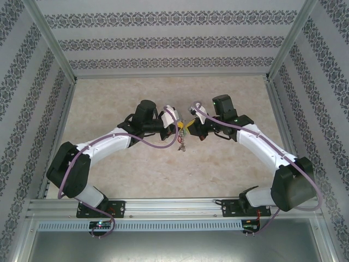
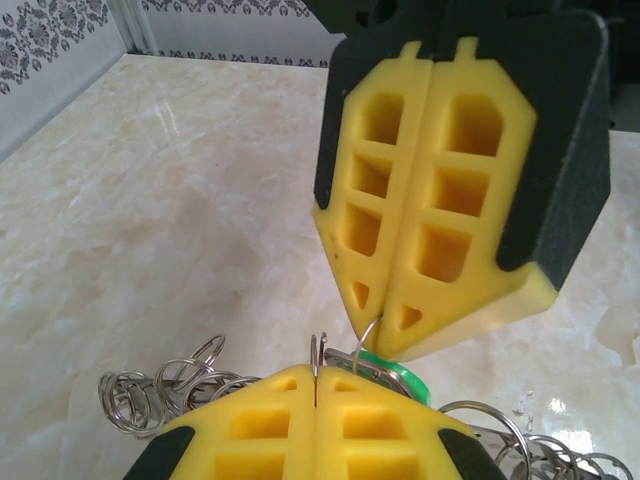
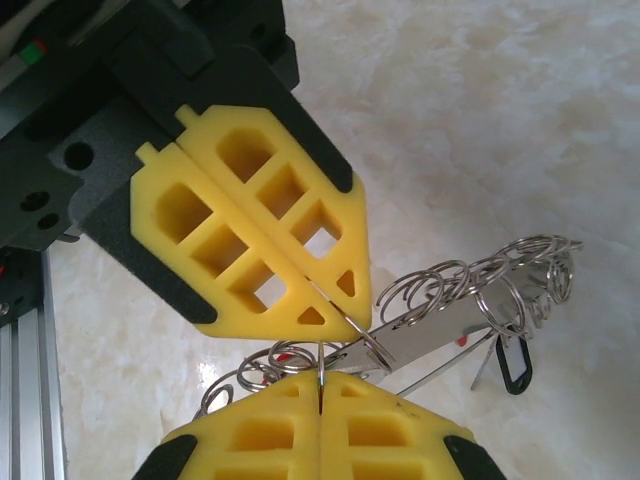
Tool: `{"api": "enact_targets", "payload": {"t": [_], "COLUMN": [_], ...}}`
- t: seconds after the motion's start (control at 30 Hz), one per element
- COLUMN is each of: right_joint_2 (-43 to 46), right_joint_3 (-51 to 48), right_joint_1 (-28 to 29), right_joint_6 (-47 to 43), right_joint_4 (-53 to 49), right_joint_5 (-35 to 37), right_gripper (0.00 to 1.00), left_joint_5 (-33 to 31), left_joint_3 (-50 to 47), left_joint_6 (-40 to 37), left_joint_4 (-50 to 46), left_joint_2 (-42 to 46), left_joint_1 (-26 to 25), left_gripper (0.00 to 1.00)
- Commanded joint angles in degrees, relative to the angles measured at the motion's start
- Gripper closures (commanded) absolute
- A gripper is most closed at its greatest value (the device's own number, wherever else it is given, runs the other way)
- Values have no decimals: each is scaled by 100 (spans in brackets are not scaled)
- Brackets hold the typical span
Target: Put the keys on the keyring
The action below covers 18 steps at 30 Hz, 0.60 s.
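Keyring (image 3: 440, 322) hangs over the worktop (image 3: 500, 120) between left hand (image 3: 338, 312) and right hand (image 3: 320, 378), which meet tip to tip, each clamped shut on one thin loop, its bar slanting away below, equally near both.

Left arm: base at 7 o'clock, elbow out toward 8, forearm running toward 3. Right arm mirrors it (base at 5, forearm toward 9). Left gripper (image 1: 179, 126) and right gripper (image 1: 190, 127) meet nearly tip to tip at centre. Both jaws are pressed flat together, each nipping a wire of the keyring (image 3: 440, 333).
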<state>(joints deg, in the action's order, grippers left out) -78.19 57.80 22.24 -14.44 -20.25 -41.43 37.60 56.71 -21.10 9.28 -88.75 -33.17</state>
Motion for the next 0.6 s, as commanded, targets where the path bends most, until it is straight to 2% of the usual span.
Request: {"api": "enact_targets", "payload": {"t": [0.0, 0.4, 0.57], "right_joint_2": [47, -292, -199], "right_joint_3": [-13, 76, -15], "right_joint_1": [-85, -350, -441], "right_joint_6": [246, 600, 774], "right_joint_4": [166, -39, 198], "right_joint_5": [-58, -69, -343], "right_gripper": [100, 100, 100], "left_joint_5": [159, 288, 267], "left_joint_3": [-8, -55, 104], "left_joint_6": [-177, 5, -206], "left_joint_4": [48, 328, -20], "left_joint_2": [88, 182, 157], "left_joint_1": [-120, -120, -199], "left_gripper": [100, 100, 100]}}
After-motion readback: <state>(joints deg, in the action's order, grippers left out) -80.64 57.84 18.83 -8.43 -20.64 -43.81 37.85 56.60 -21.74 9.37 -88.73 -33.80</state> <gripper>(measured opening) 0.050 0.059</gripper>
